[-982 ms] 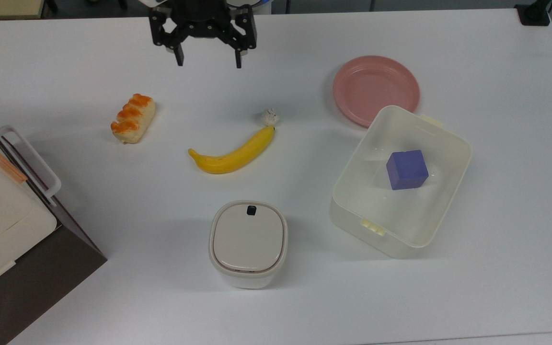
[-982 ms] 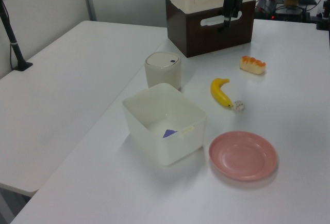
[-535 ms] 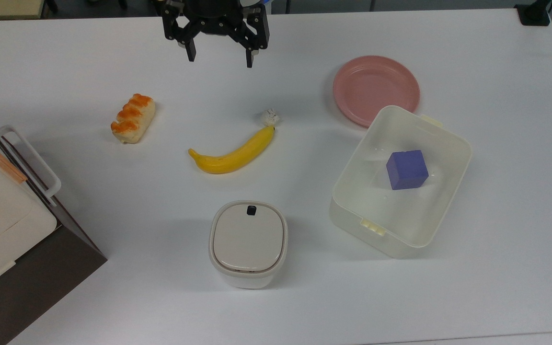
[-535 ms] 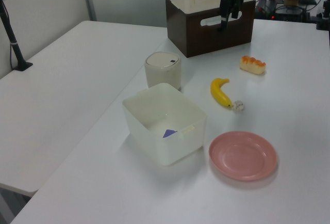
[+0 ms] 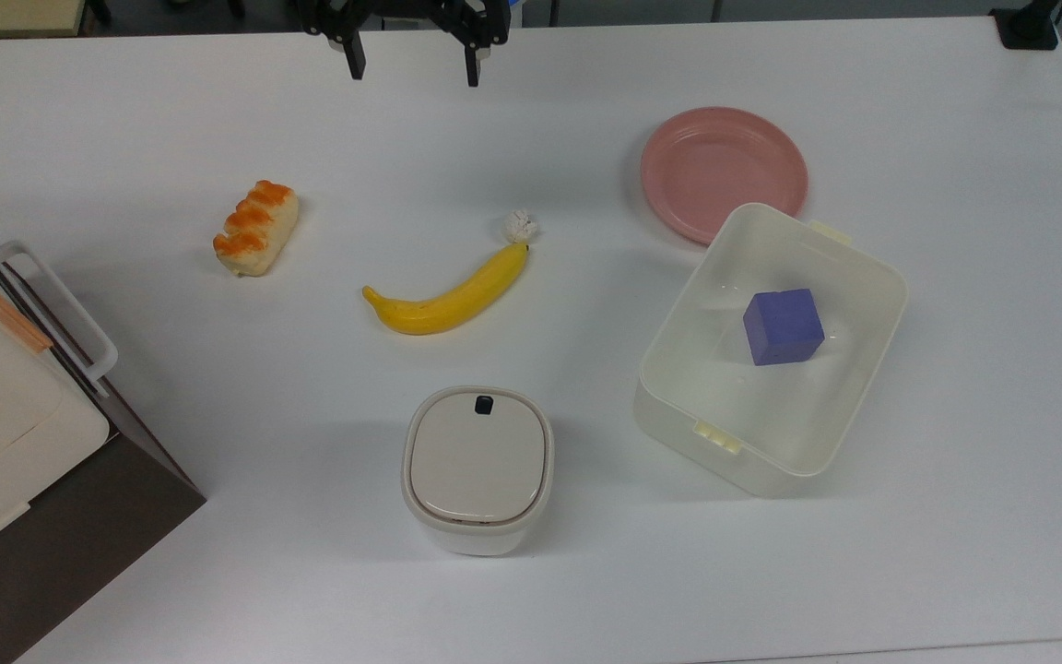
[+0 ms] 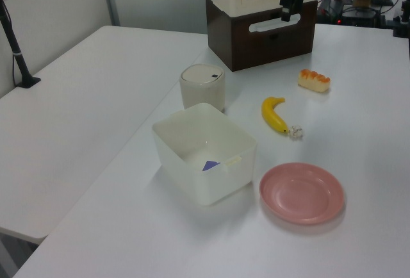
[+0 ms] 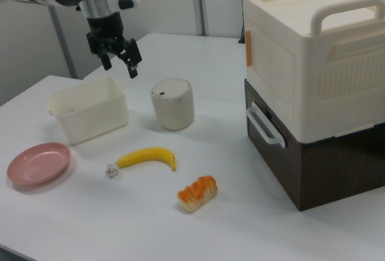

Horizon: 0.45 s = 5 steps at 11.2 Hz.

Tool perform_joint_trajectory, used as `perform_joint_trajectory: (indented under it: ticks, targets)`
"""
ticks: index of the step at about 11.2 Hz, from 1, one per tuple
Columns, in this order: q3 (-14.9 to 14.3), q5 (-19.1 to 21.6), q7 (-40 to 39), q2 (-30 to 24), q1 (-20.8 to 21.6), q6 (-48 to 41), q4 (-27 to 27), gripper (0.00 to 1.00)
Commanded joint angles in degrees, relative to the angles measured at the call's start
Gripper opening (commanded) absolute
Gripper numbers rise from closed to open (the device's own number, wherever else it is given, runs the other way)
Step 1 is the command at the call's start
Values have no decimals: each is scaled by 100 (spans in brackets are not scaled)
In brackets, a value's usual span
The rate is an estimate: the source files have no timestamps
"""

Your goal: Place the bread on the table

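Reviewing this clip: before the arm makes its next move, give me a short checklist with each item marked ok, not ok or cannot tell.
1. Bread lies on the table, clear of the pink plate: ok.
2. Gripper is open and holds nothing: ok.
3. Gripper is raised well above the table, as the right view shows: ok.
4. Bread is apart from the banana, with bare table between them: ok.
5. Bread is also apart from the brown-and-cream box: ok.
6. Whether the bread will stay put if nudged: cannot tell.
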Motion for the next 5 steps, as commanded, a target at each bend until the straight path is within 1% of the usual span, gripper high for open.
perform_joint_trajectory:
  ticks: [1,5]
  targets:
    - [-62,117,-162,-53,39,-184,125,100]
    - [-45,99,-145,-62,66,-193,142,100]
